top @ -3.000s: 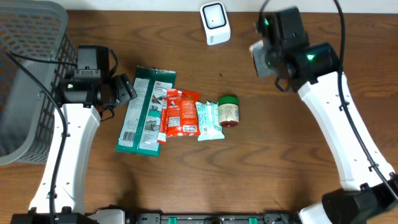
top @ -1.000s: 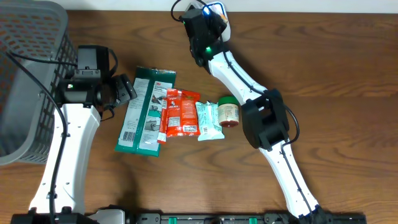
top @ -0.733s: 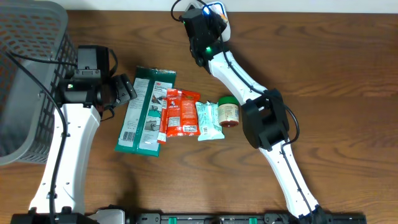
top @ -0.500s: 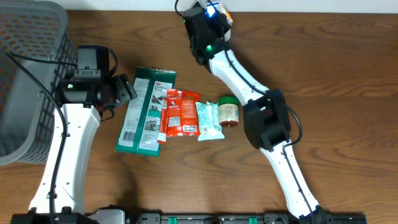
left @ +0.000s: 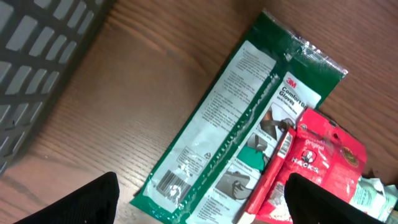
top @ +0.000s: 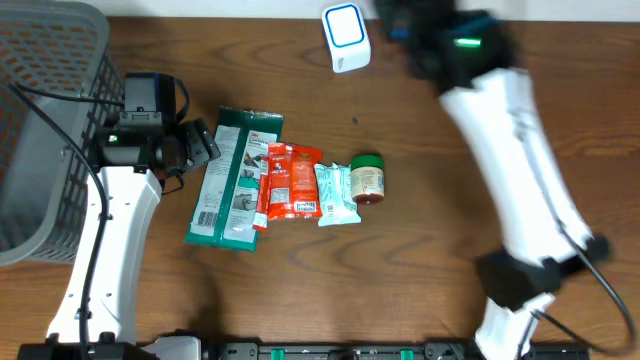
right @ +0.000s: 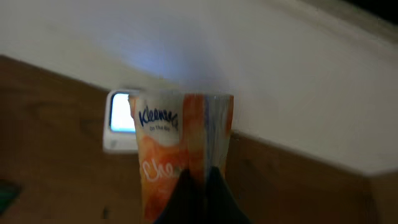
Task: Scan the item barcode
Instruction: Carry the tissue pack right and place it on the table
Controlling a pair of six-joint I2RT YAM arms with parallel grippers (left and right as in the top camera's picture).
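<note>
My right gripper point(right: 198, 186) is shut on an orange Kleenex tissue pack point(right: 168, 149), which it holds upright. Behind the pack, at the table's back edge, stands the white barcode scanner point(right: 119, 121) with its lit face. From overhead the scanner point(top: 345, 36) shows at the back centre, and the right arm point(top: 470, 60) is a blur to its right. My left gripper point(left: 202, 208) hangs open beside the left edge of a green 3M gloves pack point(left: 249, 137), with nothing between its fingers point(left: 81, 202).
A row lies mid-table: the green gloves pack point(top: 232, 180), a red Hacks bag point(top: 290, 182), a pale green packet point(top: 335, 193) and a green-lidded jar point(top: 367, 179). A grey mesh basket point(top: 40, 120) stands at the far left. A white wall runs behind the table.
The right arm has swung from the scanner's front to its right, carrying the tissue pack, and is blurred with motion. The left arm has not moved.
</note>
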